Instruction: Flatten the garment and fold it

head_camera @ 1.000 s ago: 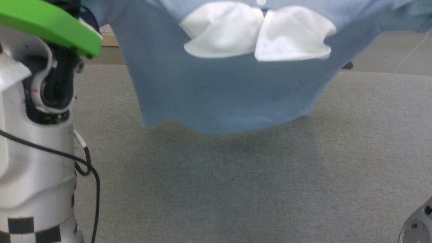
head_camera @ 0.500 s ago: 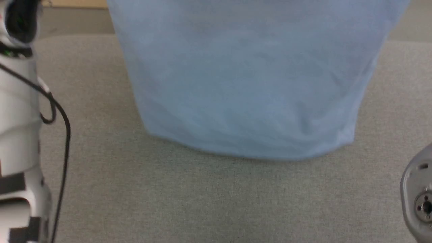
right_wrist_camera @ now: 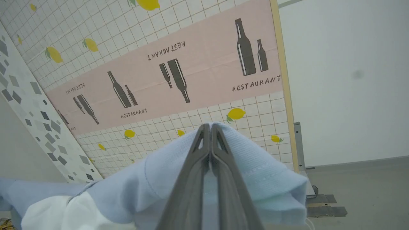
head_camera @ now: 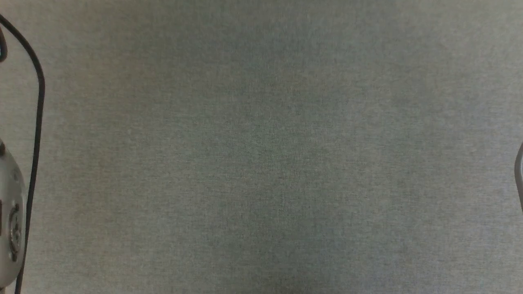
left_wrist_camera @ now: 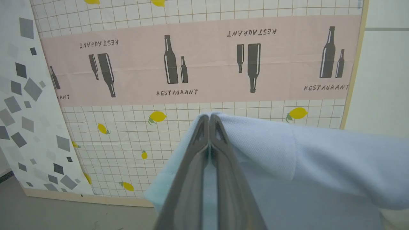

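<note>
Closest in the left wrist view, the left gripper [left_wrist_camera: 210, 119] has its two dark fingers pressed together with a fold of the garment [left_wrist_camera: 319, 159] caught between the tips. The light blue cloth wraps over the tips and drapes away to that view's right, past a stitched seam. The right gripper [right_wrist_camera: 210, 127] is clamped the same way on another fold. Here the cloth spills to both sides of the fingers, and the white collar [right_wrist_camera: 64, 210] bunches low at that view's left.

Two pinches set well apart on one piece of cloth suggest the reason for the hold. The garment hangs in the air between the arms, so its own weight can pull the body straight before it is laid down. The grips look placed near the sleeves or shoulders, though the exact spots are hard to tell.

Below, the head view looks down on the grey fabric surface [head_camera: 261, 163], with a black cable [head_camera: 36, 122] running along its left side. This is probably where the cloth will be spread, so flattening seems under way and folding not yet begun.

Beyond the fingers stands a printed panel [left_wrist_camera: 207, 64] with bottles and lemons on it. A plain white wall [right_wrist_camera: 345, 80] and the grey floor [right_wrist_camera: 367, 185] lie farther off.
</note>
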